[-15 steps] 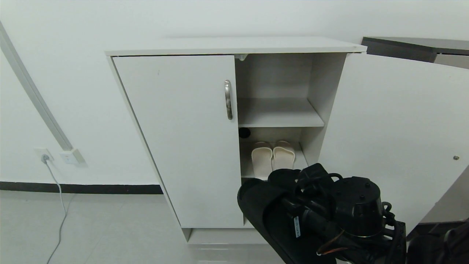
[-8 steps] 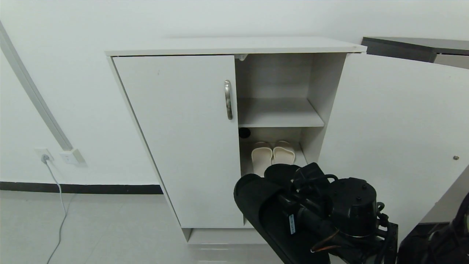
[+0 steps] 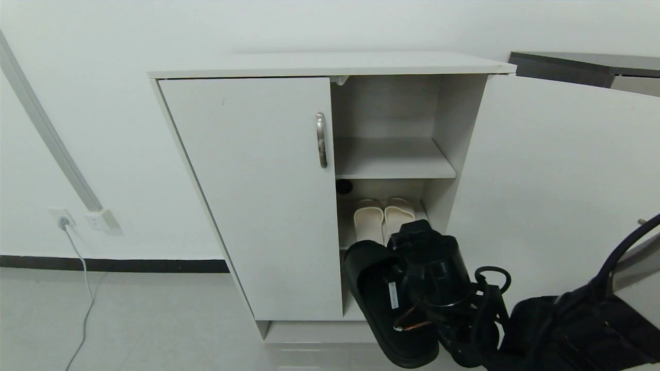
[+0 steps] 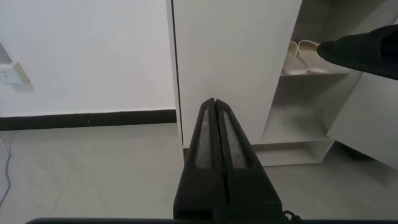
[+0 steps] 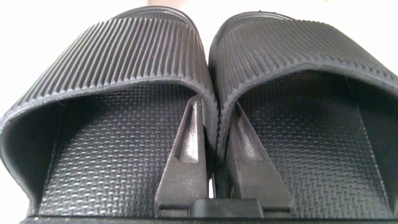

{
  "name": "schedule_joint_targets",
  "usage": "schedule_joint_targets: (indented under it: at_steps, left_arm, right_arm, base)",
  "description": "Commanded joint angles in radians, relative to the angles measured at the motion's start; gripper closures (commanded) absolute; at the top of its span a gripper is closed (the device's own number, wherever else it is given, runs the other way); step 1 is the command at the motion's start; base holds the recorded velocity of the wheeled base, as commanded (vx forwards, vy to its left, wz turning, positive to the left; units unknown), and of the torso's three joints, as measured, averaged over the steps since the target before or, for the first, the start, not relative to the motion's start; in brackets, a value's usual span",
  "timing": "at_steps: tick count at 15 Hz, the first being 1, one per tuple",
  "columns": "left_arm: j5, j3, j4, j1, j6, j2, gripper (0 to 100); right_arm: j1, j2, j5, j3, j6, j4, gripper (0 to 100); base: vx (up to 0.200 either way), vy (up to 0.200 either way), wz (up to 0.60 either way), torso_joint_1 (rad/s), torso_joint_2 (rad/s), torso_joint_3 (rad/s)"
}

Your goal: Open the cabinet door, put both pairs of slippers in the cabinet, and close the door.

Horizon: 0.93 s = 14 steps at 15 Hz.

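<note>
The white cabinet (image 3: 330,64) has its left door (image 3: 252,196) closed and its right door (image 3: 557,175) swung wide open. A pair of white slippers (image 3: 384,219) (image 4: 303,53) lies on the middle shelf. My right gripper (image 5: 214,109) is shut on the pair of black slippers (image 5: 205,68), its fingers pinching the two inner walls together. These black slippers (image 3: 384,296) hang toe-up just in front of the open compartment, below the white pair, and one black toe (image 4: 360,48) shows from the left wrist. My left gripper (image 4: 214,107) is shut and empty, low over the floor, facing the closed door.
The upper shelf (image 3: 394,159) is bare, as is the bottom compartment (image 4: 292,121). The open door stands just right of my right arm. A wall socket (image 3: 63,222) with a hanging cable (image 3: 85,288) is at the left. Grey furniture (image 3: 582,67) stands behind the door.
My right arm has swung left and forward, carrying the black slippers closer to the cabinet opening; they now cover part of the white pair's heels. The left gripper was already shut and has not moved.
</note>
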Motion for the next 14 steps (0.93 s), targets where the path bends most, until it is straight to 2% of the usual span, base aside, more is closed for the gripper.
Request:
schedule_joint_targets:
  at_steps: [1,5,6,8,11,14]
  left_arm:
    - [0.001,0.000,0.000,0.000,0.000,0.000,100]
    - [-0.001,0.000,0.000,0.000,0.001,0.000,100]
    - [-0.001,0.000,0.000,0.000,0.001,0.000,100]
    - [-0.001,0.000,0.000,0.000,0.001,0.000,100]
    - [-0.001,0.000,0.000,0.000,0.001,0.000,100]
    - [-0.001,0.000,0.000,0.000,0.001,0.002,100]
  right_arm:
    - [0.054,0.005,-0.090,-0.181,0.121,0.202,100]
    - [0.094,-0.029,-0.110,-0.382,0.216,0.507,100]
    - [0.094,-0.035,-0.159,-0.430,0.216,0.552,100]
    - [0.093,-0.039,-0.219,-0.482,0.201,0.575,100]
    - [0.051,-0.049,-0.284,-0.493,0.109,0.562,100]
    - [0.035,-0.058,-0.285,-0.491,0.078,0.529,100]
  base:
    - [0.000,0.000,0.00,0.000,0.00,0.000]
    - [0.000,0.000,0.00,0.000,0.00,0.000]
    - [0.000,0.000,0.00,0.000,0.00,0.000]
    - [0.000,0.000,0.00,0.000,0.00,0.000]
    - [0.000,0.000,0.00,0.000,0.00,0.000]
    - [0.000,0.000,0.00,0.000,0.00,0.000]
